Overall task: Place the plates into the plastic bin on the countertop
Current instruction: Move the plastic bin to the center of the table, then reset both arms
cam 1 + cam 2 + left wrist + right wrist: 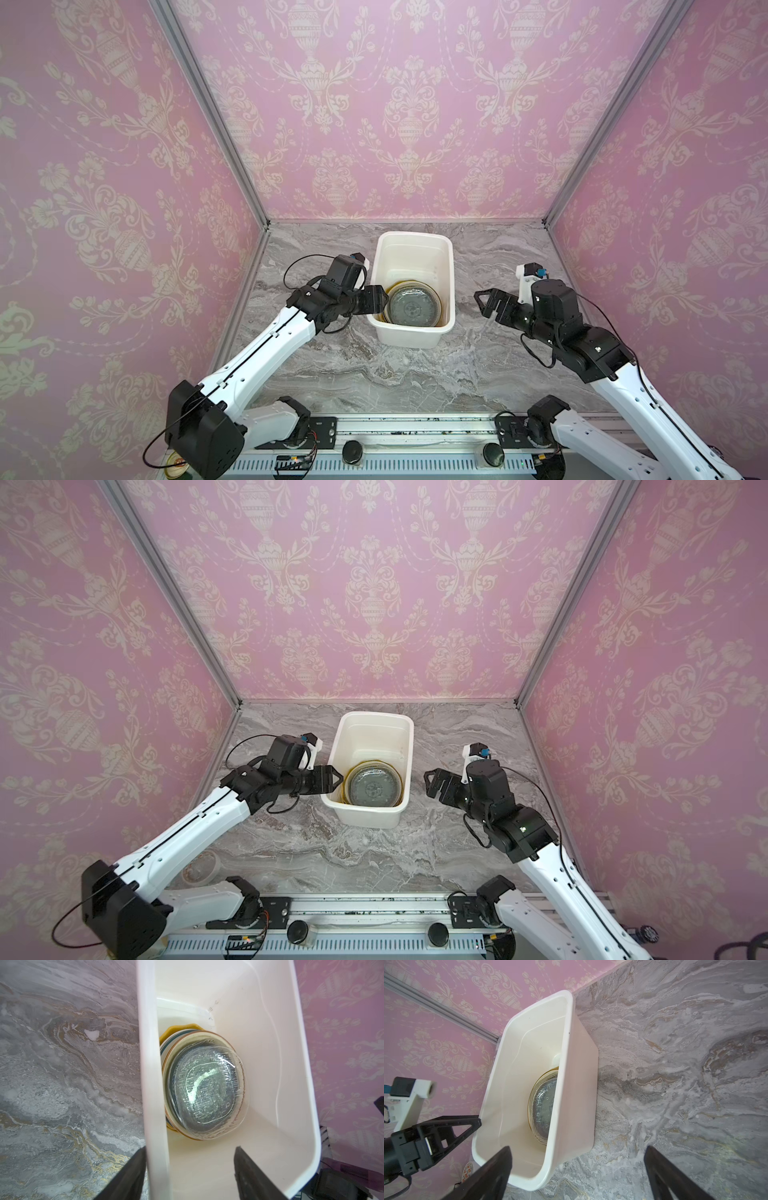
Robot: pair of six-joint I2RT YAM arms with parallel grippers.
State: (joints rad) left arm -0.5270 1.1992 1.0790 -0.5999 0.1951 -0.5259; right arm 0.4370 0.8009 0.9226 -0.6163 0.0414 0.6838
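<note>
The white plastic bin [409, 337] [365, 817] stands on the grey marble countertop [374, 374] in both top views. Several plates [413, 308] [374, 788] lie stacked in its near end: a clear glass one on top, teal, cream and yellow rims below [205, 1093] [543, 1105]. My left gripper [383, 300] [338, 780] [190, 1148] is open at the bin's left rim [149, 1064], one finger outside the wall and one inside, holding nothing. My right gripper [480, 303] [428, 783] [578, 1147] is open and empty above the countertop, right of the bin [579, 1084].
Pink patterned walls enclose the countertop on three sides. A ribbed aluminium rail [415, 428] with both arm bases runs along the front edge. A roll of tape [201, 868] lies at the front left under the left arm.
</note>
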